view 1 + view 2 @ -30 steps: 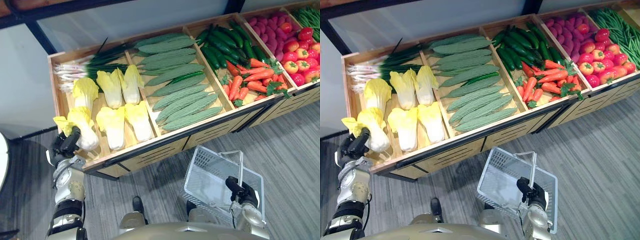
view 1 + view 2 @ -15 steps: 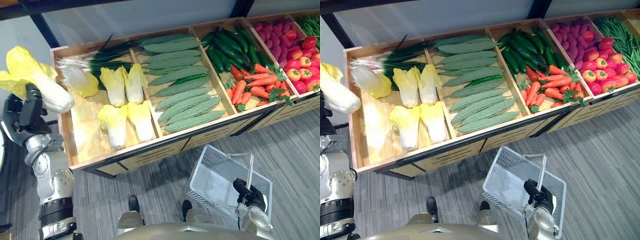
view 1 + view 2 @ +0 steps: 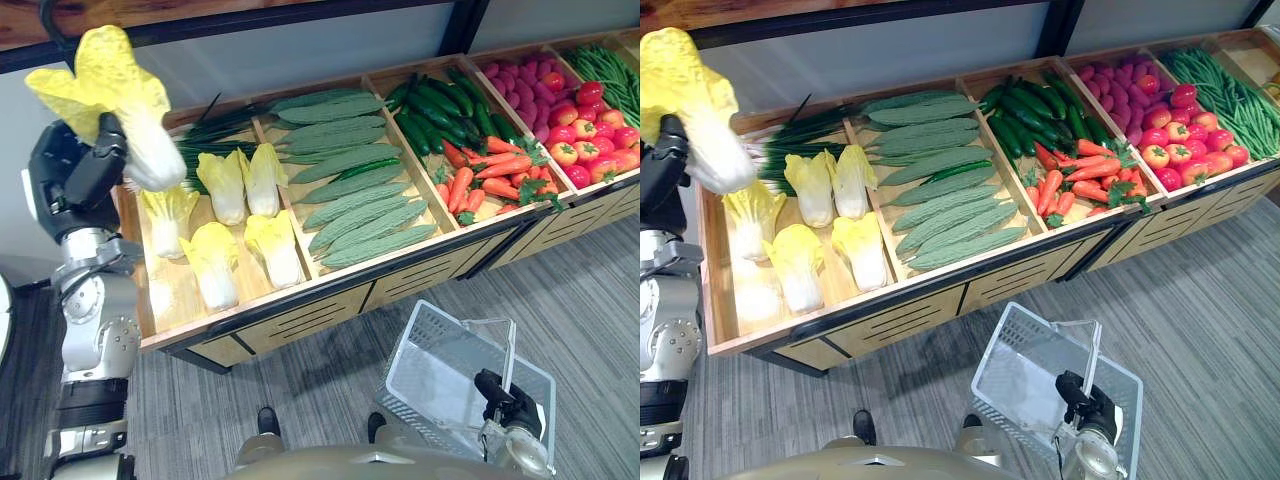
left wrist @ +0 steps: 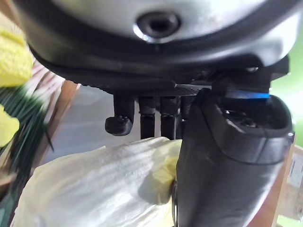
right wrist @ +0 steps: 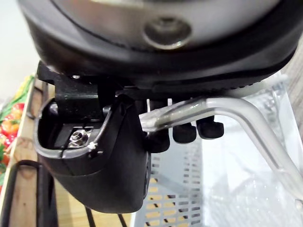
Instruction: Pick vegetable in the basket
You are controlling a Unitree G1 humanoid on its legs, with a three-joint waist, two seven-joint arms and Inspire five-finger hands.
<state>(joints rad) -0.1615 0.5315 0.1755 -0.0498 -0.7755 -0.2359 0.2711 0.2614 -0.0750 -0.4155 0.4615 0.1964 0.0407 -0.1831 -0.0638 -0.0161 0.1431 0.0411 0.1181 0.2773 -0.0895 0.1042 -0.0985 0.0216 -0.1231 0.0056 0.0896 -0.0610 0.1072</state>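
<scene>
- Yellow-white cabbage [image 3: 125, 105] sits in my left hand [image 3: 78, 178], fingers wrapped round its stalk, raised above the left end of the stand [image 3: 300, 290].
- My right hand [image 3: 508, 398] grips the handle [image 5: 222, 108] of the basket [image 3: 430, 360], low over the floor, well apart from the cabbage.

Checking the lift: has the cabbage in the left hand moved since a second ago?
Yes. The cabbage in the left hand has risen from the near-left corner of the wooden bin to high above it.

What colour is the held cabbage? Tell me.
The cabbage has yellow leaves, white stalk; left eye view.
</scene>
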